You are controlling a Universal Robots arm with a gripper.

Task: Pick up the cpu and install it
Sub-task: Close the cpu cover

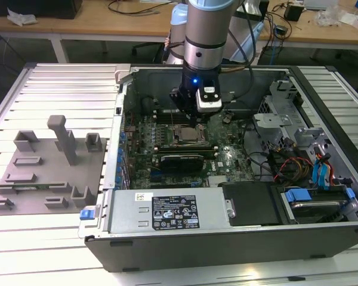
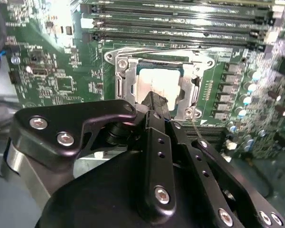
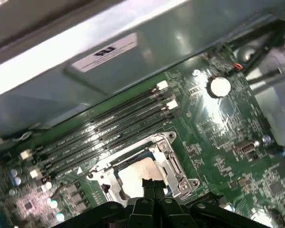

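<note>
The robot arm (image 1: 206, 27) is a smooth silver-grey cylinder, with a pale blue joint cap (image 1: 178, 16) at its side and a dark ring (image 1: 203, 43) round the wrist section. A small blue light (image 1: 195, 81) glows on the black wrist housing, and a white-and-black block (image 1: 210, 98) is fixed just beside it. Black cables (image 1: 248, 50) trail off the arm. The gripper (image 2: 154, 100) is matt black, built of flat linkage plates (image 2: 71, 126) joined by bright silver screws (image 2: 162, 194). Its narrow, square-tipped black fingers (image 3: 148, 184) appear in the first wrist view.

Exterior view looks down on the whole open case (image 1: 197, 247); both wrist views peer close past my tool (image 2: 154, 99) (image 3: 154, 183) onto the socket (image 2: 125, 80) (image 3: 173, 161).
</note>
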